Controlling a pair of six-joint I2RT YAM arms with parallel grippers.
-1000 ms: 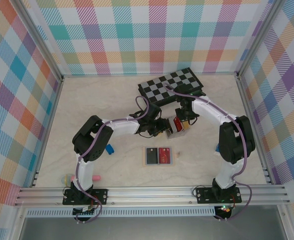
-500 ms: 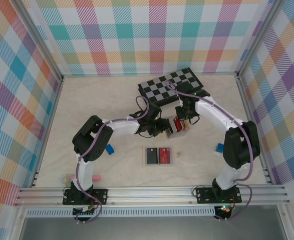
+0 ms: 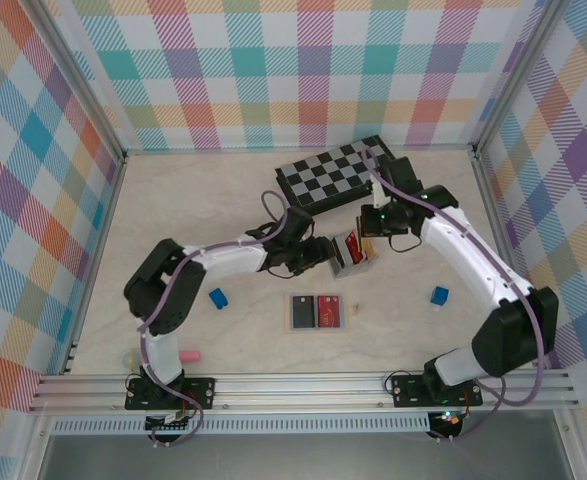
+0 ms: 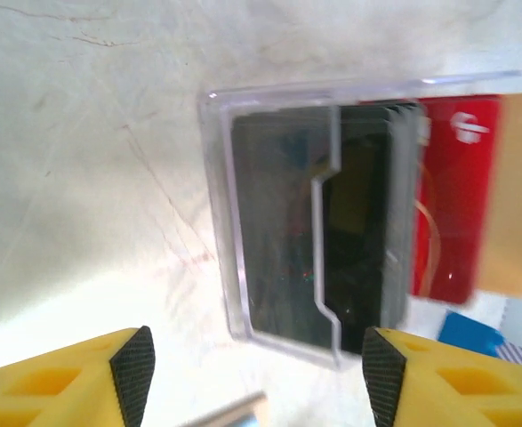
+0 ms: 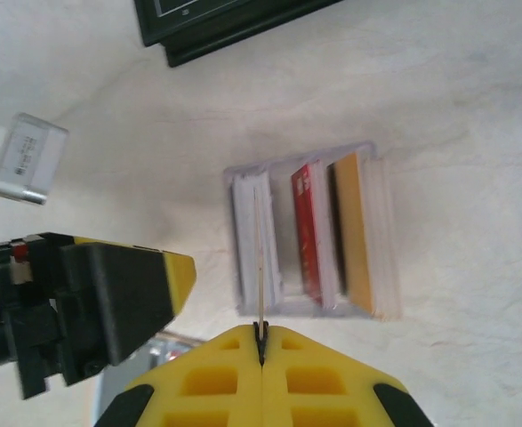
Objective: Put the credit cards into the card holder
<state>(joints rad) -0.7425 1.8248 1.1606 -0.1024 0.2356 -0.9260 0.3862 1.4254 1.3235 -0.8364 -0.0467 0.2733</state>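
Beige tabletop (image 3: 193, 230), with a checkerboard (image 3: 343, 172) lying just behind the right tool (image 5: 261, 342). Next down in size is the clear slotted card holder (image 5: 383, 249). It sits directly under the right tool and just ahead of the left tool (image 4: 256, 378), so it's basically between the two.

Left tool has its jaws wide apart with nothing in them. Right tool is clamped tight on a thin card (image 5: 259, 258), seen edge-on over the slot nearest the left tool, right beside a pale card (image 5: 243, 231). Can't tell if its lower edge is actually in the slot.

A red card (image 5: 307, 231) stands in the middle slot and a tan card (image 5: 351, 227) in the slot furthest from the left tool. Closer to the arm bases than both tools, a small grey tray (image 3: 316, 330) holds a dark card (image 3: 301, 312) and a second red card (image 3: 327, 312).
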